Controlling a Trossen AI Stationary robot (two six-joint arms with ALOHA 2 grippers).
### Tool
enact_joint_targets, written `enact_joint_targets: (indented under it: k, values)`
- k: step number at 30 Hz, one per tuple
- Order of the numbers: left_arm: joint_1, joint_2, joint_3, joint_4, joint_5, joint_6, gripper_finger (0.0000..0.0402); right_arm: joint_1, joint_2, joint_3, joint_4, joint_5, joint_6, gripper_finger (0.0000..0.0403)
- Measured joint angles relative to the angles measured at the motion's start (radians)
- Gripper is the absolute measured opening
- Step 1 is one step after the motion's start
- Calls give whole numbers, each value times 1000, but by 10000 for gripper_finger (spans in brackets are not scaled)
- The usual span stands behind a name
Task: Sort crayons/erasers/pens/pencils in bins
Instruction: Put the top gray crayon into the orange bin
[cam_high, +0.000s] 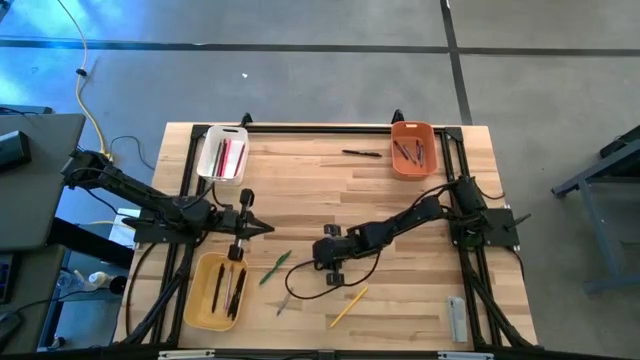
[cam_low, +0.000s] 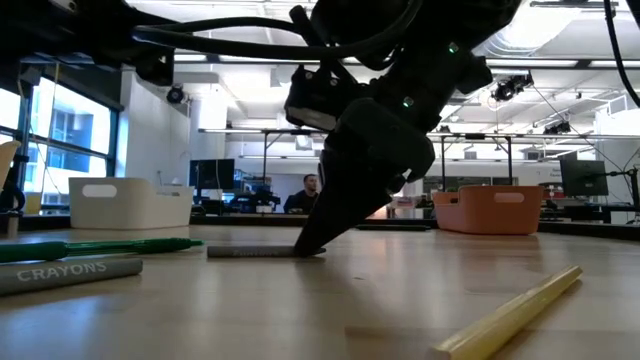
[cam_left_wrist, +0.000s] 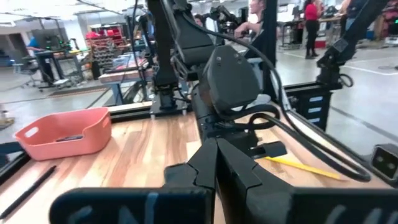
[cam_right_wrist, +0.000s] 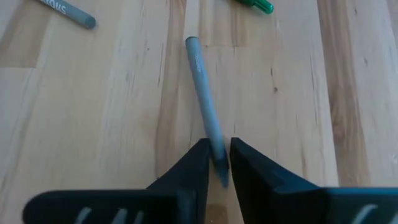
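A grey crayon (cam_right_wrist: 204, 106) lies on the table (cam_high: 400, 210) with its near end between the fingers of my right gripper (cam_right_wrist: 217, 163), which are drawn narrow around it. My right wrist view shows this plainly. The low view shows only the gripper's tip (cam_low: 312, 240) down at the wood with a short grey stick (cam_low: 250, 251) lying flat beside it. From overhead my own arm covers the crayon, so I cannot pick it out there; I see only the right gripper (cam_high: 330, 265) near the middle of the table, towards the front.

My left gripper (cam_high: 262, 229) hangs over the left side of the table, just above the yellow bin (cam_high: 192, 300), its fingers (cam_left_wrist: 239, 171) pressed together with nothing between them. That they are empty is clear only from my left wrist view.

The overhead view alone shows all three bins. The white bin (cam_high: 207, 160) sits at the back left with red sticks in it, the orange bin (cam_high: 412, 130) at the back right with dark sticks, and the yellow one at the front left holds dark and brownish ones.

Loose on the wood are a green pen (cam_high: 275, 267), a yellow pencil (cam_high: 348, 307), a black pen (cam_high: 362, 153) near the orange bin, and a small grey stick (cam_high: 285, 303). I take this last one to be the crayon (cam_low: 70, 272) marked CRAYONS in the low view, though I am not certain.
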Motion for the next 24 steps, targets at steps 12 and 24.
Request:
enact_joint_targets:
  k: [12, 24]
  values:
    - [-17, 0, 0, -12, -133, 2, 0, -14, -2, -3, -10, -30, 74, 27]
    - [-34, 0, 0, -92, -260, 20, 0, -34, -62, -13, -71, -31, 123, 26]
